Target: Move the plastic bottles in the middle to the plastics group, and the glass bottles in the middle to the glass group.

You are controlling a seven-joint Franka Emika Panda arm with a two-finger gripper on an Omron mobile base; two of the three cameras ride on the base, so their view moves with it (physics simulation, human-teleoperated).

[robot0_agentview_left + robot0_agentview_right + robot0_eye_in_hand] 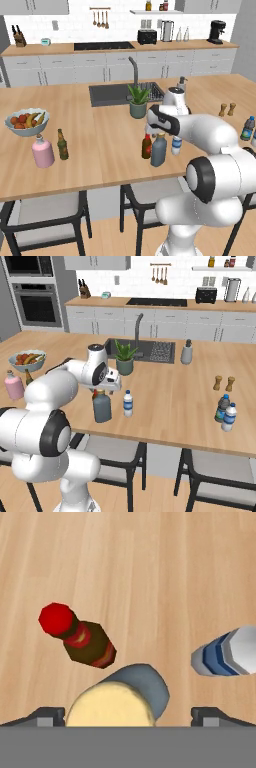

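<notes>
Centrally, the wood surface (175, 391) carries the grey-blue bottle (102, 406), brown bottle (146, 146) and blue-capped bottle (128, 403). Above them hangs the tool (128, 714), released wide. Sink (112, 93), plant (124, 357) and white cabinets (75, 67) lie in the frame's upper half.

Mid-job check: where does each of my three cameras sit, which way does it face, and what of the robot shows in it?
Left base view: behind-left, facing forward-down over the island; the arm rises lower right, over the grey-blue bottle.
Right base view: behind-right, same island; arm at lower left, grey-blue bottle beside the small plastic bottle.
Hand view: looks straight down; open gripper above the cork, brown bottle alongside.
Shared: all three middle bottles.
</notes>
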